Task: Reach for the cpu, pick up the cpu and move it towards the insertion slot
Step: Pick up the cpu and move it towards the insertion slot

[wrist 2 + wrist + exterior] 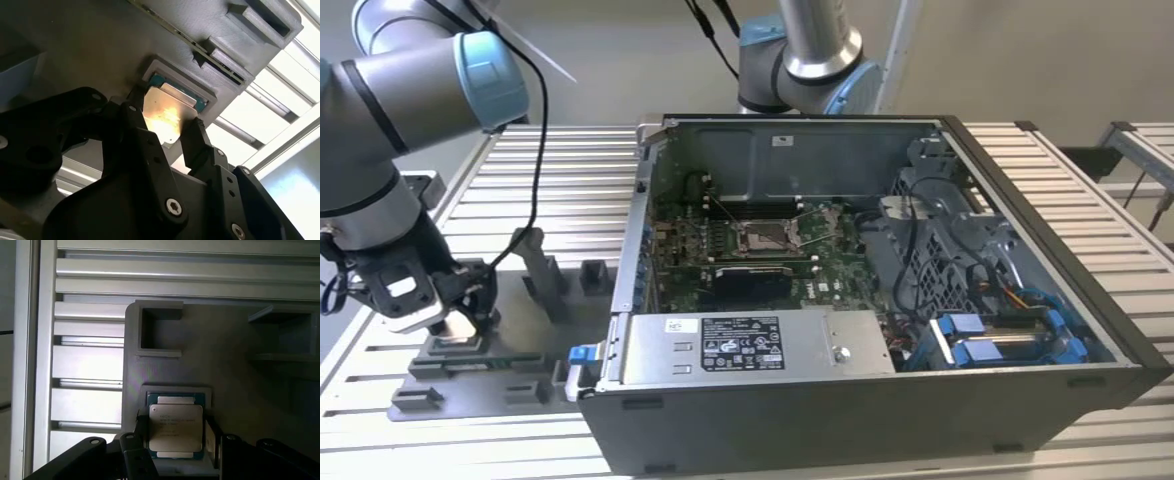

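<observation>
The arm stands at the exterior view's left, bent down over a grey fixture that lies on the slatted table; the gripper hangs low over the near end of that fixture, just above its surface. In both wrist views the cpu lies flat in a shallow square nest of the fixture, silver face up, with a thin green edge showing round the lid; the nest's grey rim frames it. The two black fingers stand one on each side of the chip, set against its opposite edges; the gripper looks closed on the cpu, which still sits in the nest. An empty square pocket of the fixture lies just beyond the nest in the first wrist view.

The slot is well apart from all this, towards the exterior view's right, on the green board inside the open case; its silver frame and dark centre face up. A silver box fills the case's near side; blue-tabbed parts sit at its right. A second arm rises behind the case.
</observation>
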`<state>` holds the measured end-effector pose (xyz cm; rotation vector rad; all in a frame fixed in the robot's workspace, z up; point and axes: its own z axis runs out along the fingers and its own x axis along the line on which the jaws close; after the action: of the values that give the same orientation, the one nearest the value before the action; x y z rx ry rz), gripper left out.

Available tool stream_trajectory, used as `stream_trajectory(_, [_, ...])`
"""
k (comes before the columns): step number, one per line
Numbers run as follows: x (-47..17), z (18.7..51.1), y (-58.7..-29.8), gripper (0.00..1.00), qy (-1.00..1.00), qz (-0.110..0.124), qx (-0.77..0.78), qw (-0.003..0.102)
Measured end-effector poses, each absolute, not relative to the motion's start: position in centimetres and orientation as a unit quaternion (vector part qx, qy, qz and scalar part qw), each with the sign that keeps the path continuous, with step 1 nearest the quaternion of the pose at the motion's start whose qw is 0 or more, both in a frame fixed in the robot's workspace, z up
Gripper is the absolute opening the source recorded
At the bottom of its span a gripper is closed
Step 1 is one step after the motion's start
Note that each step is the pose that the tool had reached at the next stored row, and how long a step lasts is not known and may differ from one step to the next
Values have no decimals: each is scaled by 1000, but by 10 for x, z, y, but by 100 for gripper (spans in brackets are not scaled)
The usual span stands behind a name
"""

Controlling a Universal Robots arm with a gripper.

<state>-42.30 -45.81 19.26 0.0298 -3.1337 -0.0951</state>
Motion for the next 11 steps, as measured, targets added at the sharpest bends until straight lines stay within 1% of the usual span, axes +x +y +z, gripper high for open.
stream_trajectory(11, [-423,199,-458,0,-999,-30,9,3])
